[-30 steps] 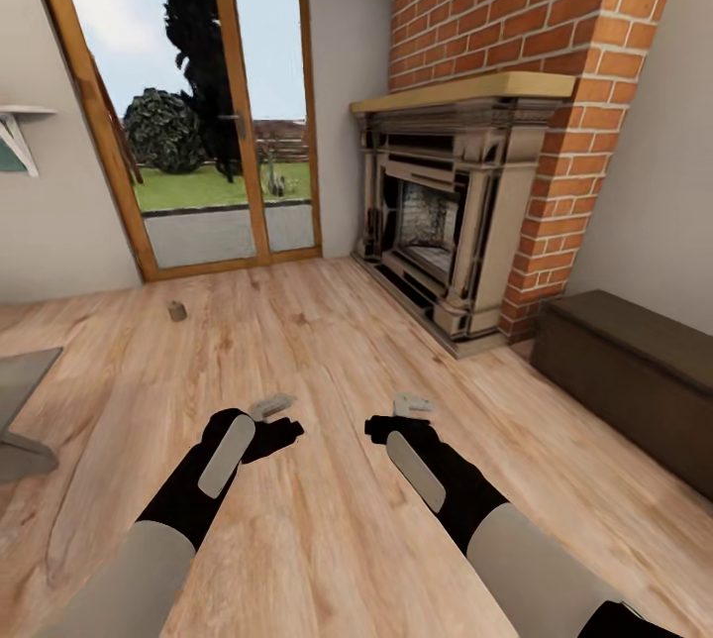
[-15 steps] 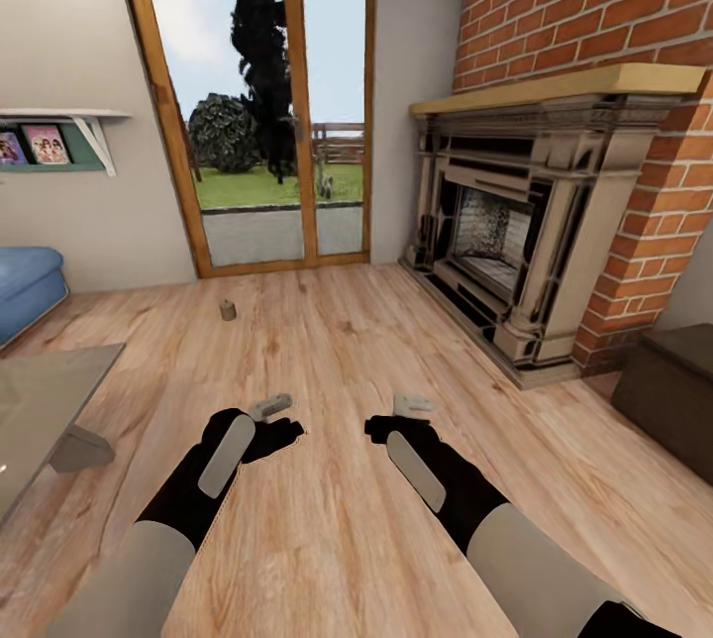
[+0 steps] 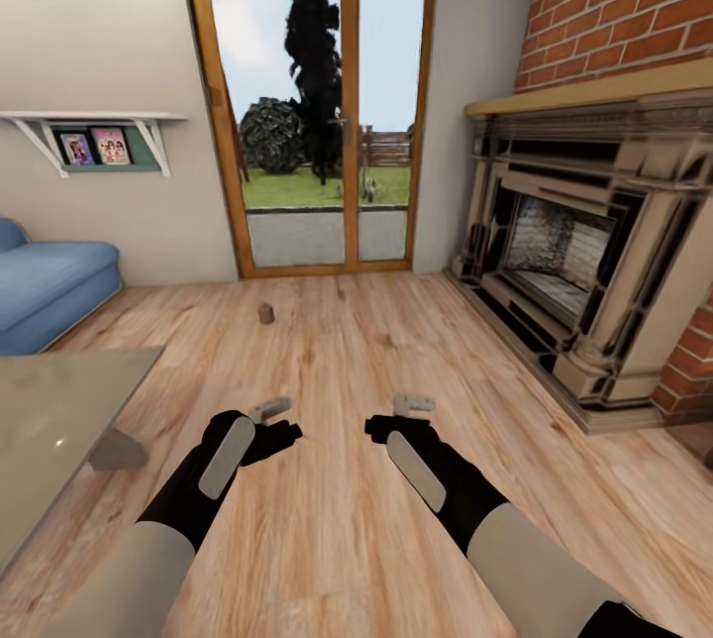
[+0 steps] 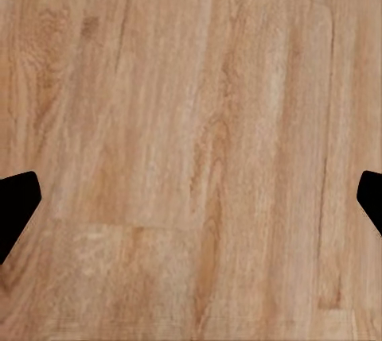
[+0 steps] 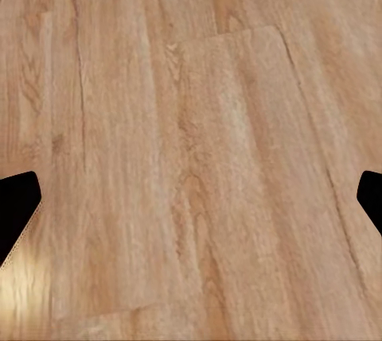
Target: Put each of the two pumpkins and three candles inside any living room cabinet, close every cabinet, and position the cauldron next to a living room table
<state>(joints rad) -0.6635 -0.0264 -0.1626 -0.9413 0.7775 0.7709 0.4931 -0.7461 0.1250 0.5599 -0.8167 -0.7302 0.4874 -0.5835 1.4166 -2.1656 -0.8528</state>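
Note:
One candle, a short beige-grey stub, stands alone on the wooden floor in front of the glass door, well ahead of both arms. A corner of the grey glass-topped table shows at the near left. My left gripper and right gripper hang low over bare floorboards, both open and holding nothing. In each wrist view the black fingertips sit wide apart over plain wood. The pumpkins, cauldron and cabinet are out of view.
A blue sofa stands at the left wall under a white shelf with framed pictures. A brick fireplace with a raised hearth fills the right side. The wood-framed glass door is straight ahead.
The camera has turned left: the fireplace slid right, the dark cabinet left the picture, and the sofa and more of the table came in. Both arms hold the same pose.

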